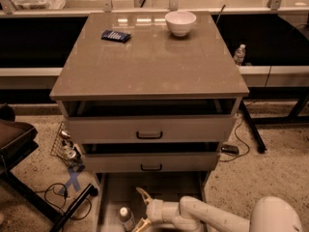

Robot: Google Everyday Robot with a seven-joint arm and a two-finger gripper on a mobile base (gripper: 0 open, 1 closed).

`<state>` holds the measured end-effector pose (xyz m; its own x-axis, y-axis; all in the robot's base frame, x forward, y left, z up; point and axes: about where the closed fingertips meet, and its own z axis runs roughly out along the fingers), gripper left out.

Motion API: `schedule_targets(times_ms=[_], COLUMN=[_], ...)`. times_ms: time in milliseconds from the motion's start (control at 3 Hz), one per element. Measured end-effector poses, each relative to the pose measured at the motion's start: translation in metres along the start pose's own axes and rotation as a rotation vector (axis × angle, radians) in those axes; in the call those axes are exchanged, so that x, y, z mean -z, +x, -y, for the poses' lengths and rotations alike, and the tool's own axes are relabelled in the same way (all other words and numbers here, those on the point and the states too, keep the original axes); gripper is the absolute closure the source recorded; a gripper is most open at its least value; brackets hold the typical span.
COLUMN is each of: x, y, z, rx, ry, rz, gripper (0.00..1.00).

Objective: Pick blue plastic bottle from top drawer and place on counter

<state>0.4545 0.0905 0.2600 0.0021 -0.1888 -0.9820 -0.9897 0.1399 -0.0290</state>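
The blue plastic bottle (126, 218) stands upright on the floor of the pulled-out bottom drawer (169, 187), at the bottom of the view. It is clear with a white cap. My gripper (140, 209) is low in the drawer, just right of the bottle, with its two fingers spread open towards it and not touching it. One fingertip (139, 191) sits behind the bottle, the other at the frame's bottom edge. The counter (149, 57) is the glossy grey-brown slab above the cabinet.
A white bowl (180, 22) and a dark blue packet (116, 35) lie at the counter's back. Two grey drawer fronts with dark handles (149, 135) stand partly open above the tray. A small clear bottle (239, 54) stands on a shelf to the right. A chair (14, 139) and cables are at the left.
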Motion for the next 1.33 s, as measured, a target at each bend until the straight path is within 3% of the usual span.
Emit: schedule_targets(times_ms=[667, 1000, 1333], x=[-0.040, -0.053, -0.053], y=[0.017, 0.022, 0.021], z=[-0.005, -0.010, -0.011], rx=[0.026, 0.053, 0.051], ry=[-0.052, -0.086, -0.087], rz=[0.010, -0.010, -0.007], gripper=[0.00, 0.26, 0.49])
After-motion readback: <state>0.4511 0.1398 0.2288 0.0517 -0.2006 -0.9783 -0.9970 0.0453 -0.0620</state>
